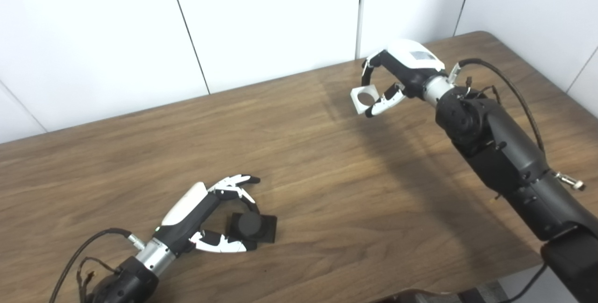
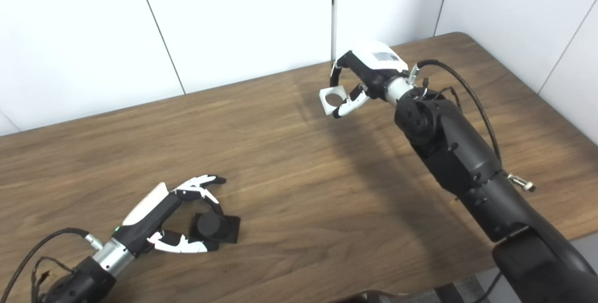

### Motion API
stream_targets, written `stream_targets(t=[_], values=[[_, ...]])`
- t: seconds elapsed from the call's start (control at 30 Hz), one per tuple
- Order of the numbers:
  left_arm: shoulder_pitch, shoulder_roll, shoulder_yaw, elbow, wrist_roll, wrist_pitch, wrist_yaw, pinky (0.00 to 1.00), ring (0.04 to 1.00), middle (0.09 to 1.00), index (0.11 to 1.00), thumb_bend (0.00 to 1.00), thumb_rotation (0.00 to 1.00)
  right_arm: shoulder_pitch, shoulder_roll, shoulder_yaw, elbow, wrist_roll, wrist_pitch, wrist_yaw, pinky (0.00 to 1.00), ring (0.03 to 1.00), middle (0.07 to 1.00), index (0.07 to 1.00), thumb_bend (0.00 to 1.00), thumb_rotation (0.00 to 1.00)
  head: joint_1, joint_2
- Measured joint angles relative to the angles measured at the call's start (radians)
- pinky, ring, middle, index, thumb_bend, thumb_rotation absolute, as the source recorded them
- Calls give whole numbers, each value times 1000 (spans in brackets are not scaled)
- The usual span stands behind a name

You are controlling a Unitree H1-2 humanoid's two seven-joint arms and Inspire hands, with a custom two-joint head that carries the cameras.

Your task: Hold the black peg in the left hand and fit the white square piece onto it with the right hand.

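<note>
The right hand (image 1: 390, 83) has the white square piece (image 1: 366, 98) pinched between its fingers, lifted above the far side of the table (image 1: 327, 191). The black peg (image 1: 251, 226) sits low near the front, with the left hand (image 1: 212, 214) curled around it; whether it's gripped or merely cupped, I can't quite tell. The two parts are well apart, so the fitting is all ahead.

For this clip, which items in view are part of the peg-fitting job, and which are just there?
Part of the job:
- black peg, on the table, left hand around it
- white square piece, held up in the right hand

Just there:
- wooden table
- white wall panels
No loose clutter shows.
</note>
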State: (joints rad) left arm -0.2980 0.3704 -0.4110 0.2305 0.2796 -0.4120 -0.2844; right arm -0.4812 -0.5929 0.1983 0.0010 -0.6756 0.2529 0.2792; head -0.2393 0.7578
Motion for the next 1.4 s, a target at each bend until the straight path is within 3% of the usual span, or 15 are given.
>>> stream_targets(t=[0.57, 0.87, 1.4], values=[[0, -1, -1, -12, 14, 11, 0, 897, 930, 888, 493, 515, 75, 18, 16, 1, -45, -1, -21, 20, 782, 803, 791, 480, 518, 135, 61, 3], [6, -2, -8, -56, 27, 74, -3, 949, 946, 896, 493, 515, 74, 20, 16, 1, -58, 0, -40, 20, 759, 795, 792, 480, 518, 137, 94, 5], [8, -23, -18, -68, 45, 113, 1, 956, 937, 888, 493, 514, 81, 26, 10, -3, -66, 10, -74, 38, 741, 805, 802, 481, 518, 136, 215, -6]])
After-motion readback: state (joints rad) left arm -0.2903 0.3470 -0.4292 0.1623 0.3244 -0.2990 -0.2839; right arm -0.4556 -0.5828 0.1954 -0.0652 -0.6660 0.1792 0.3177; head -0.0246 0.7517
